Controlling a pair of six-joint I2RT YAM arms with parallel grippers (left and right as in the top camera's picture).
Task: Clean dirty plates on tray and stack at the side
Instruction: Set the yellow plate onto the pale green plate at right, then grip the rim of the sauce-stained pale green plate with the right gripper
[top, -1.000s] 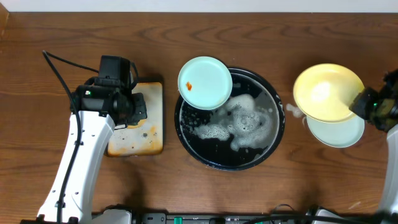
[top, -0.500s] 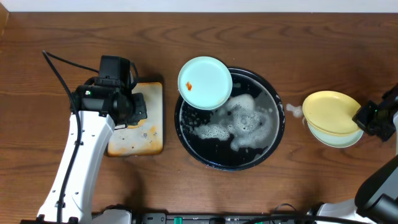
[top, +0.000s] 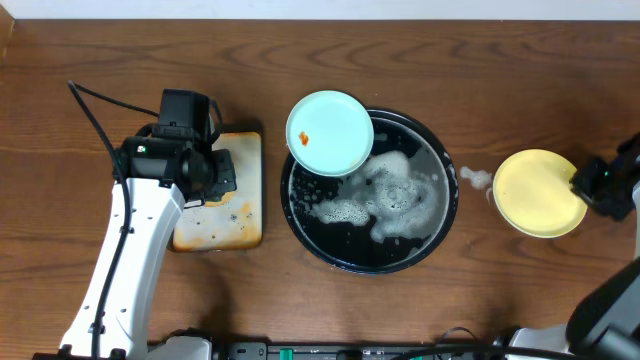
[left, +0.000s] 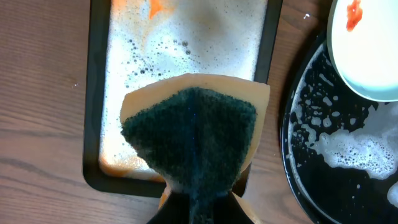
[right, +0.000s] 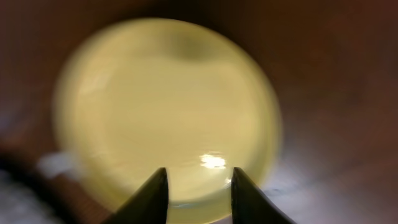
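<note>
The right pincer (right: 199, 174) is held spread, its tips apart just over the near edge of the yellow plate (right: 168, 106) lying flat beneath; a sponge (left: 193, 134) is pinched by the left pincer (top: 218, 170) above a stained pan (left: 93, 124); the mint plate (top: 329, 132) is propped on the tray (top: 432, 150) rim, to that pincer's right.

The yellow plate (top: 540, 193), held up and tilted over the mint plate a second ago, now lies flat on top of it, hiding it. The right gripper (top: 600, 185) has come down beside the plate's right edge and parted its fingers.
</note>
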